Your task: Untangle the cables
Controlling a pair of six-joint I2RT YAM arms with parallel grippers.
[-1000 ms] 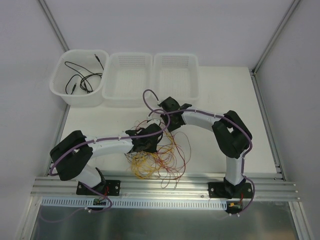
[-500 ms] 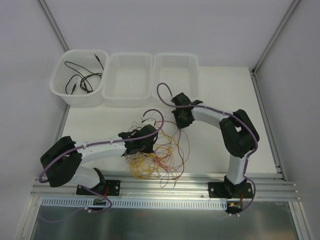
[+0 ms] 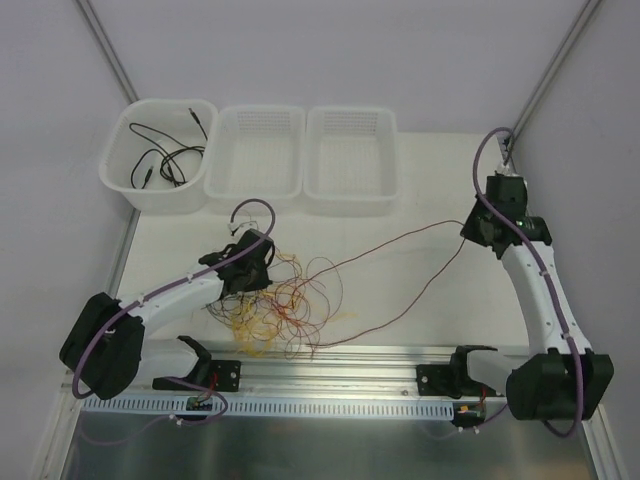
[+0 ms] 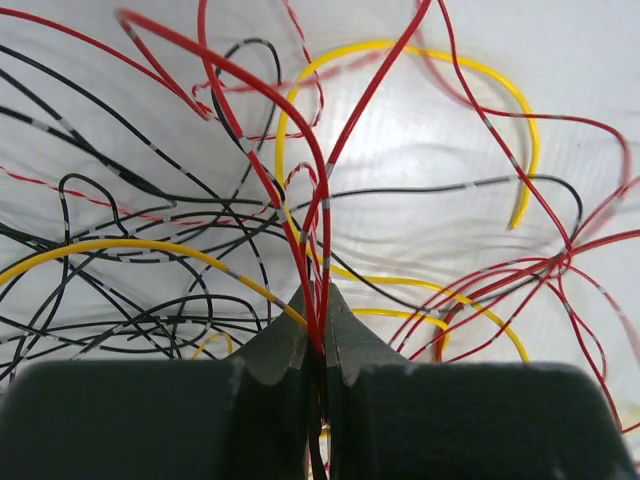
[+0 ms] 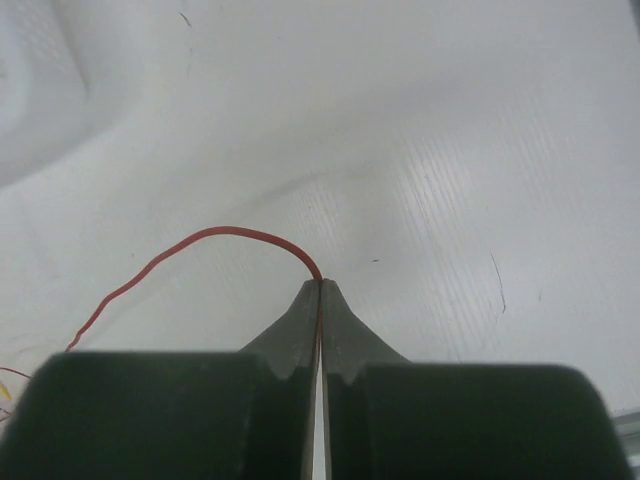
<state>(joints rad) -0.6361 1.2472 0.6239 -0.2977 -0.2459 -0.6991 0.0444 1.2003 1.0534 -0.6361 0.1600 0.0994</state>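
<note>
A tangle of thin red, yellow and black cables (image 3: 285, 315) lies on the white table near its front edge, left of centre. My left gripper (image 3: 250, 275) sits at the tangle's upper left and is shut on a few red cables (image 4: 318, 300). My right gripper (image 3: 483, 230) is far to the right, shut on one red cable (image 5: 230, 238). That red cable (image 3: 400, 240) is drawn out of the tangle in a long line across the table, with a second strand (image 3: 420, 295) running back to the pile.
Three white baskets stand along the back: the left one (image 3: 158, 155) holds black cables (image 3: 160, 160), then the middle one (image 3: 257, 155) and the right one (image 3: 350, 155). A metal rail (image 3: 320, 370) runs along the front edge. Walls close both sides.
My right gripper has swung from the middle of the table far to the right, pulling one red cable out of the tangle. My left gripper has drawn back to the left, holding the pile.
</note>
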